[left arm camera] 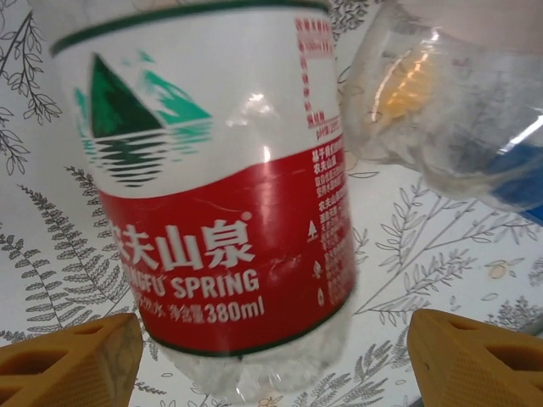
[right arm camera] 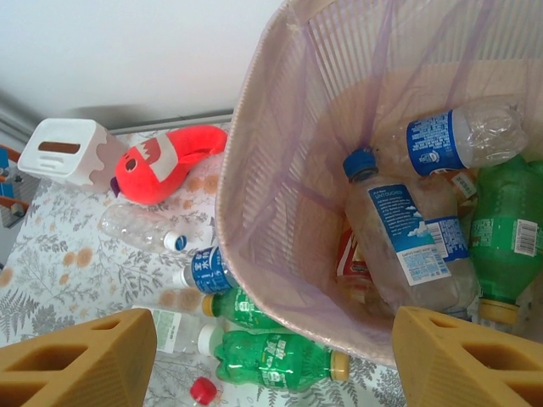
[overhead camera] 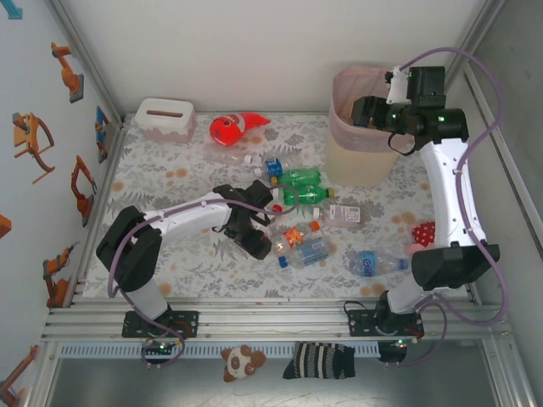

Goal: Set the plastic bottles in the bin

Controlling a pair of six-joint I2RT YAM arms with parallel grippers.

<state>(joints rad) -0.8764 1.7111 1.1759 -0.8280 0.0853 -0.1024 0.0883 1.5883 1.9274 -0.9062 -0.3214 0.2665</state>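
Left wrist view: red-labelled bottle runs off the frame at 12 o'clock, neck and cap cut away; clear bottle at 2 o'clock blurred, clipped by the edge; right wrist view: green bottle in the bin clipped at 3 o'clock.

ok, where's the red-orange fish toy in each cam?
top external: fish toy at the back, left of the bin.
right wrist: fish toy upper left, outside the bin's rim.
left wrist: close on a red-label bottle over fern-print cloth.
Shared landmark: white tissue box, immediately left of the fish toy in both.
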